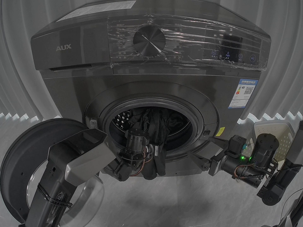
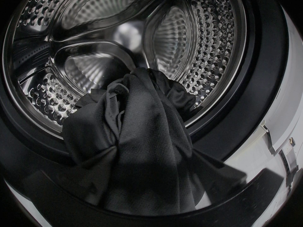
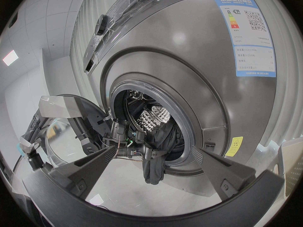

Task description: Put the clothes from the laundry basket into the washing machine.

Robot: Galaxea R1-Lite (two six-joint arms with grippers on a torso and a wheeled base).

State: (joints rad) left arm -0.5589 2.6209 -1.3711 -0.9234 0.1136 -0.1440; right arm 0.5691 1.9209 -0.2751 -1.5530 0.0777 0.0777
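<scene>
Hanging over left pincer (image 1: 154, 151): black garment (image 2: 142, 148).

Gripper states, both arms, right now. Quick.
Left gripper: closing on the black garment at the washing machine opening.
Right gripper: open, holding nothing.

The black garment (image 2: 142, 148) covers the tip of my left gripper (image 1: 152, 153), so I cannot tell its grip. It also hides the lower part of the drum (image 2: 176, 38) behind it. My right arm blocks part of the laundry basket (image 1: 277, 133). My left arm covers much of the door (image 1: 25, 155).
</scene>
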